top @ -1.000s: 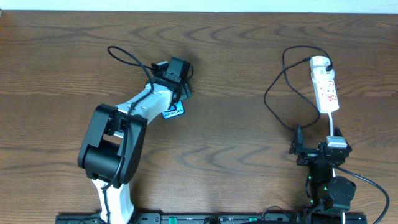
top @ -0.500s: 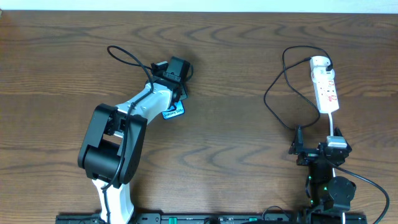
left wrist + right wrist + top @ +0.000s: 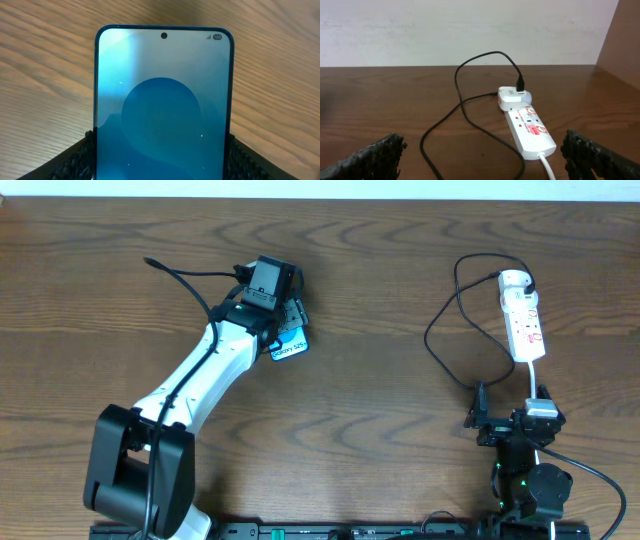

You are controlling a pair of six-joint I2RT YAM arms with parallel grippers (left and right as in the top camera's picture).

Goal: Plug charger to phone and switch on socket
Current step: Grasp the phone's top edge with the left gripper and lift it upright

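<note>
- My left gripper [image 3: 281,322] clamps the phone [image 3: 162,100] by its side edges, left of centre, towards the table's far edge.
- My right gripper [image 3: 480,160] gapes wide by the near right corner.
- The socket [image 3: 522,315] lies at the far right corner, with the charger [image 3: 440,330] running into its far end.

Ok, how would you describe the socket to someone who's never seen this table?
On the right side of the wooden table, near the far edge, lies a narrow white power strip. Its red marks and the thin black charger cable looping from its far end set it apart.
</note>
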